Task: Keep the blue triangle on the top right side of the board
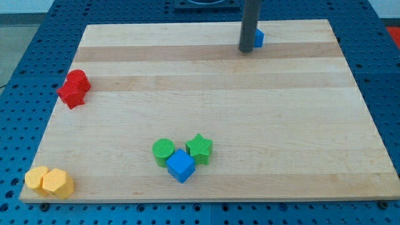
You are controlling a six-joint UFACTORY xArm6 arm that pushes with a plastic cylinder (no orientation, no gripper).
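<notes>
The blue triangle (259, 39) lies near the board's top edge, right of centre, partly hidden behind my dark rod. My tip (247, 50) rests on the board just left of the triangle and seems to touch its left side. The rod rises straight out of the view's top.
A wooden board (281, 125) on a blue pegboard table. Two red blocks (74, 89) sit at the left edge. Two yellow blocks (49, 182) sit at the bottom left corner. A green cylinder (164, 150), a green star (199, 147) and a blue cube (180, 165) cluster at the bottom centre.
</notes>
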